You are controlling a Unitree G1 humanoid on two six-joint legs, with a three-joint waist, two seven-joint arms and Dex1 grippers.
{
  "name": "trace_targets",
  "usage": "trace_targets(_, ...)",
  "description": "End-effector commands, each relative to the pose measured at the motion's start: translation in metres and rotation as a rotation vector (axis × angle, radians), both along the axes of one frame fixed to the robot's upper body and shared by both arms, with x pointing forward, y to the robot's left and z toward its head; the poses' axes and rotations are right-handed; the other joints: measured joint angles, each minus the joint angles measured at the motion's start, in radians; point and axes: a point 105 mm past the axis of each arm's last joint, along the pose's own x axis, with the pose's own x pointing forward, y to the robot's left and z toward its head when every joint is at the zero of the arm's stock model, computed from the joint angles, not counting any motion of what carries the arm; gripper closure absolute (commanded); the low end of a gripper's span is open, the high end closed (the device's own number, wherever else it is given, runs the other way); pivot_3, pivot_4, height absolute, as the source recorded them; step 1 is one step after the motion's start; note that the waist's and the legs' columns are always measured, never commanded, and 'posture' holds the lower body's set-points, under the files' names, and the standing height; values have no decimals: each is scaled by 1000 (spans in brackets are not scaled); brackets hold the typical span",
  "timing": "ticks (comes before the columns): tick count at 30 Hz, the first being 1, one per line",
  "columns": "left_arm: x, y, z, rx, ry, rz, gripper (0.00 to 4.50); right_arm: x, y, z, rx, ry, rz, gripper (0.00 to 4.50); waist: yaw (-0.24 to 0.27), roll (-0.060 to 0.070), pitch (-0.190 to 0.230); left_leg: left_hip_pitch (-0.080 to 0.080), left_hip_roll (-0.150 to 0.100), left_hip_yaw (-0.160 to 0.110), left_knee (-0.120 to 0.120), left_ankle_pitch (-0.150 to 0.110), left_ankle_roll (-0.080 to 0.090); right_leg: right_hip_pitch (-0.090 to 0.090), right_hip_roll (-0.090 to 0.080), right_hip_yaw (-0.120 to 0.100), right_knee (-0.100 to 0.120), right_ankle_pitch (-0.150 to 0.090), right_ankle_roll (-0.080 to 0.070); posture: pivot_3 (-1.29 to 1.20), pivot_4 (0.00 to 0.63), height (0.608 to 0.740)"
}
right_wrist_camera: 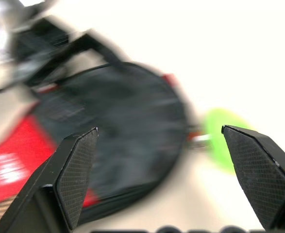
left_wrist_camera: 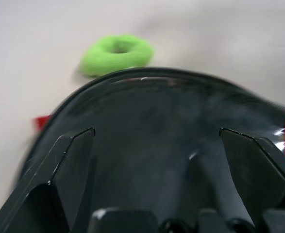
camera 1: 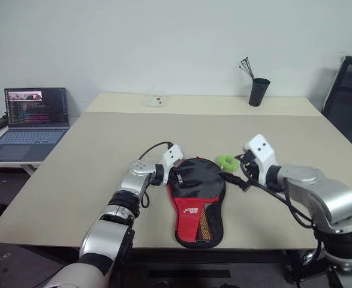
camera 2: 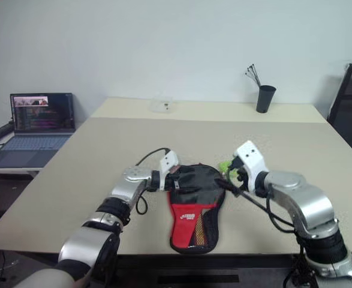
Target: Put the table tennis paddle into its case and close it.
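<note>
Case flat, not yet zipped shut, white print unreadable; green ring at its 1 o'clock. Left gripper, right gripper wide, empty. Cup, laptop far.

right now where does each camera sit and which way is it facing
Left eye view: on the head, looking forward and down over the beige table at the black and red paddle-shaped fabric case; both silver arms show.
Right eye view: beside it, same scene.
Left wrist view: along the open left end effector, facing the case's black end and a bright green ring tag.
Right wrist view: along the open right end effector, facing the case.
Both wrist views share the case and green tag.
</note>
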Motion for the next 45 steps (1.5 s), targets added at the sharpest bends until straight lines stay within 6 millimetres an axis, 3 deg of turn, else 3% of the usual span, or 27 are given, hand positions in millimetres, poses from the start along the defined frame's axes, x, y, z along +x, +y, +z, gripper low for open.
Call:
trace_targets(1, -2, -6, 8, 3, -29, -24, 24, 32, -11, 4, 48, -41, -130, 0, -3, 0, 0, 0, 0, 1, 0, 0, 0, 0, 0, 0, 1, 0, 0, 0, 150, 740)
trace_targets(10, -5, 0, 1, 30, -24, -21, 24, 86, -4, -27, 199, 43, -279, 0, -3, 1, 0, 0, -1, 1, 0, 0, 0, 0, 0, 1, 2, 3, -4, 0, 150, 740)
trace_targets(15, -7, 3, 0, 39, -28, -16, 24, 101, -9, -34, 201, 40, -327, 0, -3, 1, 1, 0, -1, 1, 0, 0, 0, -1, 1, 1, 2, 3, -4, 0, 150, 740)
trace_targets(20, -9, 7, -1, 41, -29, -9, 24, 101, -5, -57, 141, 104, -296, 0, -6, 1, 1, 1, -1, 1, -1, 0, 0, -1, 1, 1, 2, 3, -5, 0, 150, 740)
trace_targets(27, -11, 11, -4, 47, -26, 6, 24, 93, 13, -71, 137, 159, -211, 0, -24, 1, 1, 1, -1, 1, 0, 0, 0, 0, 1, 2, 4, 3, -5, 0, 150, 740)
trace_targets(30, -11, 10, -5, 58, -32, 7, 0, 92, 18, -73, 131, 161, -196, 578, -24, 1, 1, 2, 0, 1, 0, 0, 0, 0, 1, 2, 4, 3, -5, 0, 150, 740)
trace_targets(41, -11, 3, -14, 82, -26, -11, 0, 90, 15, -73, 148, 160, -216, 4423, -22, 1, 1, 2, -1, 1, 0, 0, 0, 0, 1, 2, 4, 3, -5, 0, 150, 740)
trace_targets(45, -15, -3, -22, 91, 7, -45, 0, 90, 11, -71, 166, 160, -242, 4468, -20, 2, 0, 2, -1, 0, 0, 0, 0, 0, 1, 2, 4, 3, -4, 0, 150, 740)
